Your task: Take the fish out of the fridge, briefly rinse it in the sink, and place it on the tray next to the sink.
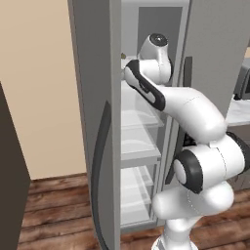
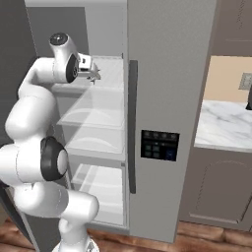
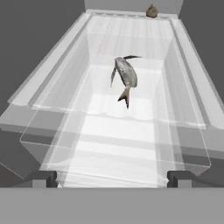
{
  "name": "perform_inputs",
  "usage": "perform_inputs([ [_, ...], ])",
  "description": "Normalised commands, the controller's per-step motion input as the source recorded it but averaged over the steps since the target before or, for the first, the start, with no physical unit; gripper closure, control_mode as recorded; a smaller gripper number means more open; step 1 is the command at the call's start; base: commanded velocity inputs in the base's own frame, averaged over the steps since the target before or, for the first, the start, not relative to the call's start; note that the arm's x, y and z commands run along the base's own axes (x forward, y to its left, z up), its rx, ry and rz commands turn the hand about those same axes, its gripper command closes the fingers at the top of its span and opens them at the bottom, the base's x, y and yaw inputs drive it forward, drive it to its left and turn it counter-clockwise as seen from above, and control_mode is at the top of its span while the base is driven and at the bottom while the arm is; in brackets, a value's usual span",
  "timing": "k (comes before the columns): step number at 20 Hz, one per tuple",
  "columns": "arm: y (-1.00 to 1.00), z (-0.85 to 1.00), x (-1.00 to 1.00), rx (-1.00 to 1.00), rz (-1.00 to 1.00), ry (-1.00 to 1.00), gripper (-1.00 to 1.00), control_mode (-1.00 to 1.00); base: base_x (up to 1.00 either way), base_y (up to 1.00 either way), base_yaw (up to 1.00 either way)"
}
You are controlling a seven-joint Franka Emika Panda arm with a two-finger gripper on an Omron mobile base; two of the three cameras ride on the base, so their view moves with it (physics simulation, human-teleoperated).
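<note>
The fridge stands with its left door swung open, and my arm reaches into the upper part. In the hand view the fish, small, grey and silvery with a thin tail, lies on a frosted translucent shelf, its tail toward me. My gripper is open, well short of the fish, with its two dark fingertips wide apart at the bottom of that view. From the right base view, the gripper hangs over the top shelf. The sink and the tray are out of view.
A tiny olive-brown lump sits at the back of the same shelf. The open door's long dark curved handle is left of the arm. More frosted shelves lie below. A white marble counter is to the fridge's right.
</note>
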Motion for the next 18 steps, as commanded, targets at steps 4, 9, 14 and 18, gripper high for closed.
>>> perform_inputs([
  [4,0.00,-0.39,0.44,-0.07,0.00,0.02,-1.00,-1.00,0.00,0.00,0.00],
  [9,0.00,-0.17,0.50,-0.03,0.00,0.00,-1.00,-1.00,0.00,0.00,0.00],
  [14,0.00,-0.01,0.76,0.00,0.00,0.00,-1.00,-1.00,0.00,0.00,0.00],
  [18,0.00,-0.12,0.67,0.00,0.00,0.00,-1.00,-1.00,0.00,0.00,0.00],
])
